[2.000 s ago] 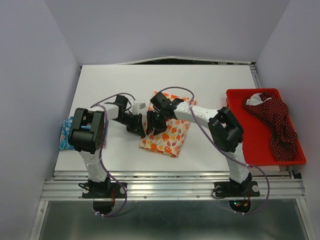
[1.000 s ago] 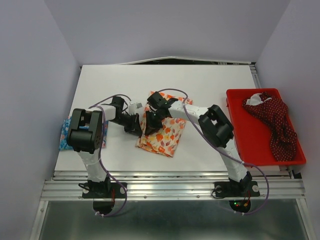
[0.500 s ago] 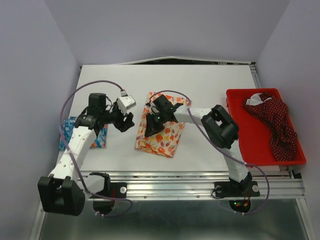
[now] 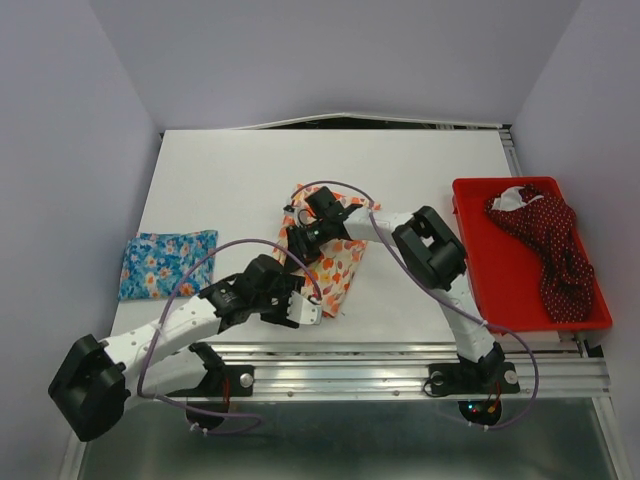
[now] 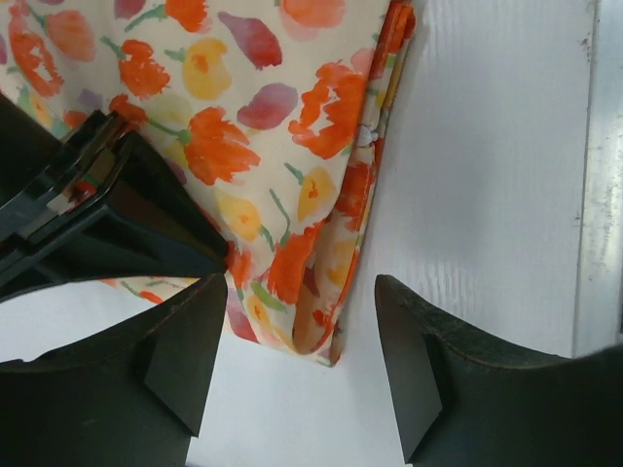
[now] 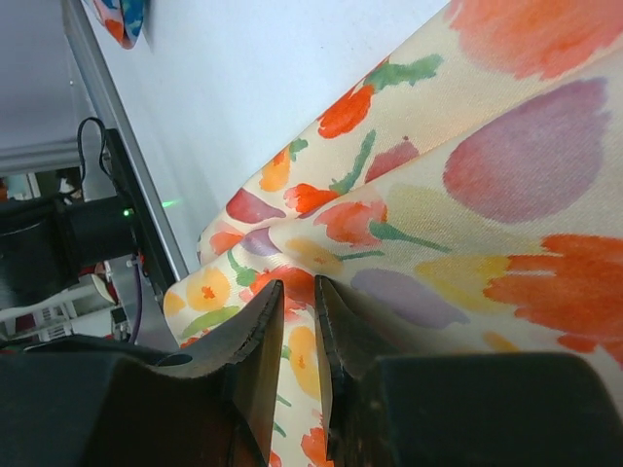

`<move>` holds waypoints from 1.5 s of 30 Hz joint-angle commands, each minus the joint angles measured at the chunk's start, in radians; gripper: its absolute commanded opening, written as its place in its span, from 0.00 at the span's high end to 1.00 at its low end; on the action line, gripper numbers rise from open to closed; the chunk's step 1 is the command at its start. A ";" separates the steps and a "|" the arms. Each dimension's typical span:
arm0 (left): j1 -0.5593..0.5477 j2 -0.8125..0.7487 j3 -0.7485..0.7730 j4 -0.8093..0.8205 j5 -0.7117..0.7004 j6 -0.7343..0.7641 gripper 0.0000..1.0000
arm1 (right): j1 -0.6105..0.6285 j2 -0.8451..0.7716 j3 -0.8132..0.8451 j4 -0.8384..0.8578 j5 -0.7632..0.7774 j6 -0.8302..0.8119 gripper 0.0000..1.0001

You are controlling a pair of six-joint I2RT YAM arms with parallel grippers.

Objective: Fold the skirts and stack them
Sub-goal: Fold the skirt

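Left fingers [image 5: 185, 341], earlier at the cream skirt's left edge, now stand apart over the cream skirt [image 4: 340, 265]'s near corner; right fingers [image 6: 255, 336] seemingly pinch its fold.

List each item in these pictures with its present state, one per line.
blue skirt: folded, flat on table
cream skirt: folded over, on table
dark red skirt: crumpled, in red tray
left tool: open, over cream skirt's corner
right tool: shut on cream skirt
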 commanded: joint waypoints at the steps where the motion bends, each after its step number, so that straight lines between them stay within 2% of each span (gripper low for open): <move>1: -0.048 0.121 -0.068 0.212 -0.134 0.080 0.26 | 0.001 0.091 -0.025 -0.066 0.061 -0.098 0.74; 5: -0.057 0.246 -0.105 0.350 -0.179 0.111 0.26 | -0.008 0.094 -0.025 -0.086 0.053 -0.121 0.74; 8: -0.057 0.341 -0.093 0.372 -0.210 0.111 0.31 | -0.017 0.072 -0.032 -0.090 0.047 -0.124 0.73; 11: -0.057 0.399 -0.040 0.341 -0.193 0.100 0.51 | -0.039 0.034 -0.028 -0.112 0.049 -0.112 0.69; 12: -0.057 0.410 -0.027 0.312 -0.176 0.096 0.65 | -0.049 -0.001 -0.028 -0.134 0.047 -0.099 0.68; 13: -0.056 0.433 0.000 0.291 -0.164 0.097 0.71 | -0.080 -0.024 -0.031 -0.145 0.044 -0.096 0.66; 15: -0.057 0.447 0.026 0.206 -0.135 0.105 0.86 | -0.121 -0.107 -0.046 -0.177 0.052 -0.089 0.59; 16: -0.056 0.445 0.036 0.186 -0.106 0.103 0.90 | -0.175 -0.139 -0.057 -0.188 0.055 -0.086 0.41; 18: -0.056 0.438 0.054 0.148 -0.079 0.099 0.94 | -0.238 -0.204 -0.102 -0.211 0.058 -0.084 0.34; 19: -0.057 0.435 0.062 0.140 -0.058 0.084 0.96 | -0.272 -0.268 -0.121 -0.223 0.058 -0.086 0.25; 22: -0.051 0.460 0.115 0.102 -0.006 0.038 1.00 | -0.390 -0.374 -0.213 -0.280 0.069 -0.104 0.20; 24: -0.044 0.484 0.166 0.067 0.019 -0.002 1.00 | -0.427 -0.418 -0.273 -0.340 0.082 -0.118 0.17; 28: -0.027 0.536 0.230 0.057 0.037 -0.096 0.72 | -0.436 -0.481 -0.458 -0.438 0.095 -0.136 0.14; 32: -0.013 0.635 0.322 0.065 0.048 -0.197 0.70 | -0.436 -0.508 -0.560 -0.395 0.140 -0.089 0.07; 36: 0.016 0.744 0.422 0.034 0.097 -0.268 0.73 | -0.436 -0.443 -0.563 -0.360 0.086 -0.026 0.07; 41: 0.061 0.823 0.513 0.011 0.166 -0.314 0.73 | -0.436 -0.348 -0.580 -0.268 0.012 0.043 0.11; 45: 0.088 0.827 0.536 0.004 0.203 -0.319 0.69 | -0.436 -0.308 -0.630 -0.108 -0.025 0.115 0.16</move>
